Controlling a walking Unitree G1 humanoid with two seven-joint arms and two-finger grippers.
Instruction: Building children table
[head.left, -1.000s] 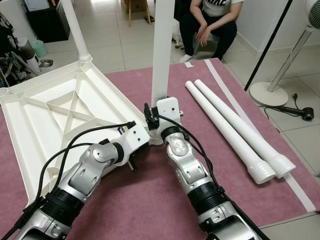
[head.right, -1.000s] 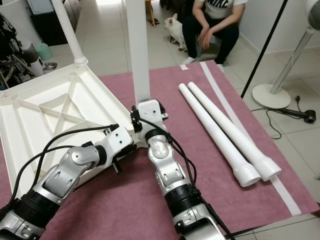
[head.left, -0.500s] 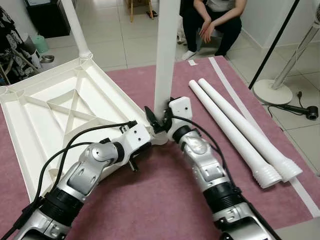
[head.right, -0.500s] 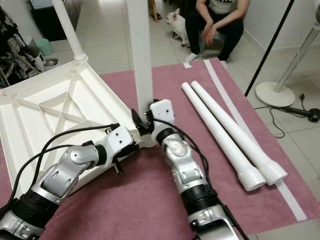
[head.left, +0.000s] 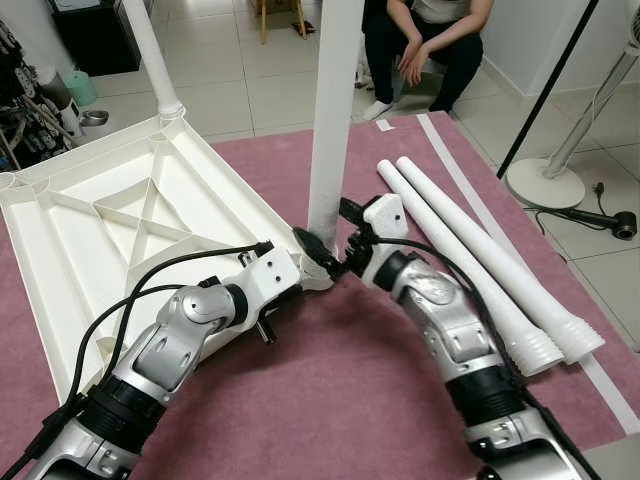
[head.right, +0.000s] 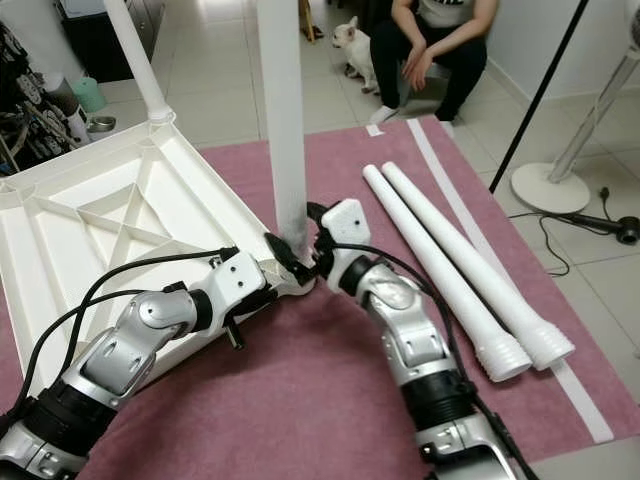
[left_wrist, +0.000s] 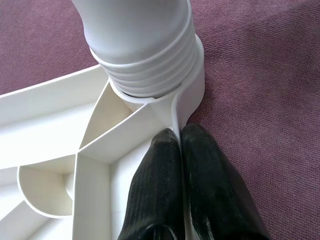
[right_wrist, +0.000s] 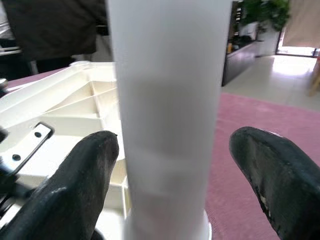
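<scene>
One white table top (head.left: 130, 215) lies upside down on the pink rug (head.left: 330, 400), ribs facing up. Two table legs stand in its corner sockets: the near leg (head.left: 332, 120) at the corner closest to the robot, the far leg (head.left: 150, 60) at the back corner. Two loose legs (head.left: 470, 250) lie side by side on the rug to the robot's right.

The left claw (left_wrist: 180, 165) is closed, pinching the table top's rim just beside the near leg's ribbed base. The right claw (right_wrist: 170, 165) is spread open around the near leg, fingers (right_wrist: 85, 170) on either side of it.

One person (head.left: 430, 40) sits beyond the rug, beside one small white dog (head.right: 350, 45). No writing is readable.
</scene>
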